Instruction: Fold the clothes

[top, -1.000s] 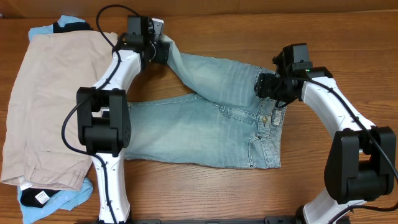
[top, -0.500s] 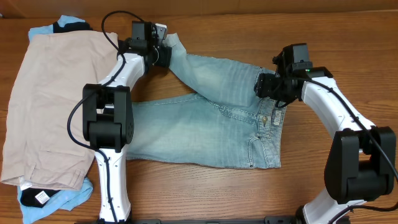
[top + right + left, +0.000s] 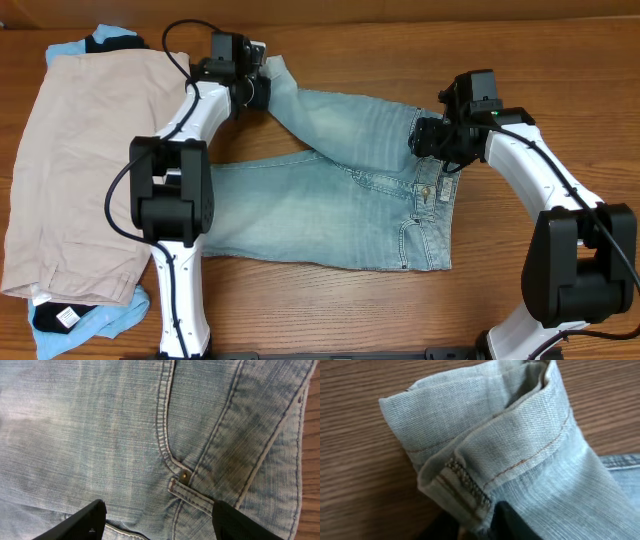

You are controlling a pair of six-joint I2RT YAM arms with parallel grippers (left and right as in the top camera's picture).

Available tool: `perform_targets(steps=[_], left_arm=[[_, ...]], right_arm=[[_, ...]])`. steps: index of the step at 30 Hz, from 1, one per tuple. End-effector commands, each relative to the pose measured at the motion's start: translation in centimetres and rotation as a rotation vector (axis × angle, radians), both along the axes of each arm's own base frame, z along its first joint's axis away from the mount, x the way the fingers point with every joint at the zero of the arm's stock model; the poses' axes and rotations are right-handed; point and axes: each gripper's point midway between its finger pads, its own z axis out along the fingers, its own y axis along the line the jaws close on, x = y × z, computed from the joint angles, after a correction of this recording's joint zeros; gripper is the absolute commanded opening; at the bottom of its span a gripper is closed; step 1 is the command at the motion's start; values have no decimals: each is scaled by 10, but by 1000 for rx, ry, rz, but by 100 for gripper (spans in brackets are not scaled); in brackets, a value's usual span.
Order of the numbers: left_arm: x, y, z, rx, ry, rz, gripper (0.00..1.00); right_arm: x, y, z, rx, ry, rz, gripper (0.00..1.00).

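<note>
The tabletop is carrying two lots of clothes. At the left a beige garment is lying over a sky-blue garment and a black garment, whose edges are poking out at its far and near ends. In the middle the denim shorts are lying spread out, waistband to the right and one leg running up to the far left.

Over the last second I am making only a small move. My left gripper is nudging to the right along that far leg and then easing back a little. The leg's cuff is showing beyond it. In the left wrist view the cuff is standing bunched and rolled above the wood, and its seam is running down between my dark fingers, so I am judging this gripper clenched on the hem.

My right gripper is staying put at the waistband end. Its fingers are spread wide and released over the denim beside the pocket rivet, grasping nothing.

I am taking this to mean the fold is not yet under way. I am only settling my hold on the leg, with the waist end unpinched.
</note>
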Motion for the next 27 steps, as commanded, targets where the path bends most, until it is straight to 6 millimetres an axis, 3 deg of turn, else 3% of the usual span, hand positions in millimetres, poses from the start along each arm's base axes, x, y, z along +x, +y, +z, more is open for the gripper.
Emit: perform_targets(steps=[1, 4, 7, 15, 16, 18, 21, 27], left_arm=[[2, 1, 26, 12, -30, 31, 21], [-4, 14, 24, 47, 10, 100, 14], [-13, 28, 38, 83, 33, 163, 13], [-45, 36, 129, 95, -5, 182, 20], [-50, 37, 136, 95, -2, 182, 19], [-64, 38, 146, 100, 23, 179, 4], [-92, 40, 143, 120, 120, 174, 4], [-155, 47, 110, 174, 414, 168, 7]], right_arm=[[1, -2, 9, -7, -27, -2, 72], [1, -2, 9, -7, -26, -3, 72], [0, -2, 9, -7, -24, -3, 71], [-3, -2, 7, -7, -10, -2, 71], [-3, -2, 7, -5, -7, -1, 71], [-4, -2, 7, -5, -3, -1, 71], [-7, -1, 6, 0, 8, 2, 71], [-13, -2, 4, -3, 37, 2, 71]])
